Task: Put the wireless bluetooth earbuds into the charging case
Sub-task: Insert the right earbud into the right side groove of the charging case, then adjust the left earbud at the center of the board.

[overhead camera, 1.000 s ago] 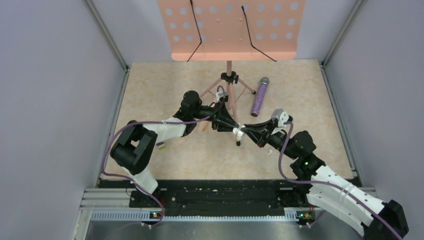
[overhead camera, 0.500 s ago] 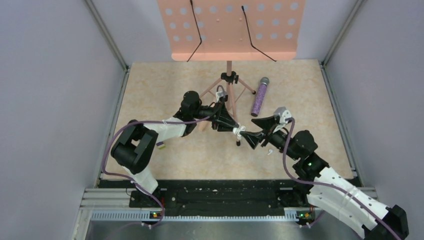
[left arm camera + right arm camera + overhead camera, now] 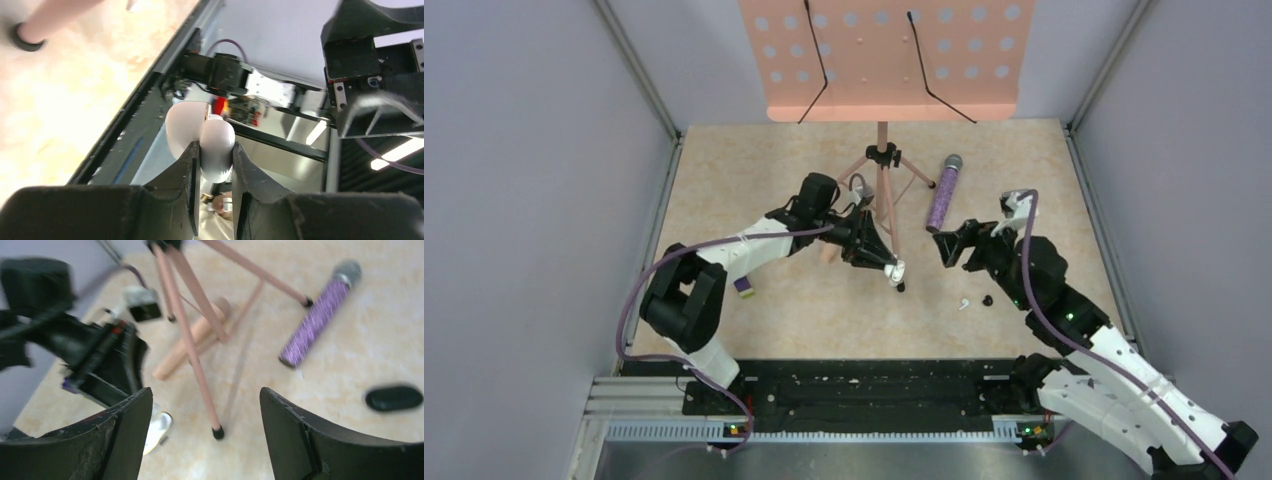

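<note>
My left gripper (image 3: 891, 268) is shut on the white charging case, pinched between its two fingertips above the table. The same case (image 3: 157, 427) shows at the lower left of the right wrist view. A white earbud (image 3: 963, 303) lies on the table below the right arm. A black oval piece lies flat on the table at the right edge of the right wrist view. My right gripper (image 3: 951, 245) stands wide open and holds nothing (image 3: 205, 392), a short way right of the left one.
The pink music stand's tripod (image 3: 882, 185) stands between the arms, one foot (image 3: 216, 432) just beyond my right fingers. A glittery purple microphone (image 3: 944, 193) lies to its right. A pink peg (image 3: 192, 337) lies under the tripod. A small dark piece (image 3: 986, 299) sits beside the loose earbud.
My right gripper was shut at the left gripper's tip at the white charging case; it has opened wide and drawn back to the right. The left gripper stays shut on the case.
</note>
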Motion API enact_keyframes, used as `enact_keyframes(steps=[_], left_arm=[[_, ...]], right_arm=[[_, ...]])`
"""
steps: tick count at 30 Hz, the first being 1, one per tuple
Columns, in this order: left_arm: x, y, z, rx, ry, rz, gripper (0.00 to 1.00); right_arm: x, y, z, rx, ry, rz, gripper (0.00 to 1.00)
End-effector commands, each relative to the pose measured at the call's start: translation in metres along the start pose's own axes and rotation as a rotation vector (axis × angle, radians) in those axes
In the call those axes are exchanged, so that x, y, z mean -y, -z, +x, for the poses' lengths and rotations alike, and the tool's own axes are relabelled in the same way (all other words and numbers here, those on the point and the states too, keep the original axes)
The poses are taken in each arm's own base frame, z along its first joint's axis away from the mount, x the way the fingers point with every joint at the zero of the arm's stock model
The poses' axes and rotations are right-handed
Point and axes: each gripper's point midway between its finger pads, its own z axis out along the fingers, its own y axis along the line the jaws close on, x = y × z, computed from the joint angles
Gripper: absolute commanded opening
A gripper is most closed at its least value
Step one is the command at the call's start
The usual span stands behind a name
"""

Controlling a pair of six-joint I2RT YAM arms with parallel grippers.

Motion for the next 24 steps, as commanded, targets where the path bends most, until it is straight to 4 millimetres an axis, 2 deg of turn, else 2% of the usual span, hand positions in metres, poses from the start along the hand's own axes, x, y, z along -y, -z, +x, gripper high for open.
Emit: enact_keyframes(steps=[1,3,6,10,13,21,24], left_arm=[[-0.015,0.02,0.004,0.057,-0.135,-0.211,0.0],[-0.017,0.024,0.004,0.084,-0.15,-0.236,0.0],[-0.015,0.03,0.0,0.152,-0.189,-0.252,0.0],[-0.005,0.036,-0.003,0.231,-0.265,-0.24,0.0],[0.0,0.041,-0.004,0.252,-0.32,-0.25,0.0],[-0.003,0.043,-0.004,0.266,-0.328,-0.263,0.0],[-0.006,0.041,-0.004,0.263,-0.32,-0.262,0.0]], right_arm=[[0.057,0.013,0.063,-0.24,-0.093,0.345,0.69],[0.07,0.02,0.081,-0.283,-0.157,0.428,0.58],[0.089,0.031,0.113,-0.356,-0.24,0.543,0.5],[0.114,0.049,0.156,-0.442,-0.335,0.683,0.48],[0.12,0.055,0.18,-0.499,-0.371,0.709,0.47],[0.122,0.048,0.209,-0.565,-0.372,0.701,0.47],[0.122,0.044,0.214,-0.578,-0.367,0.692,0.44]])
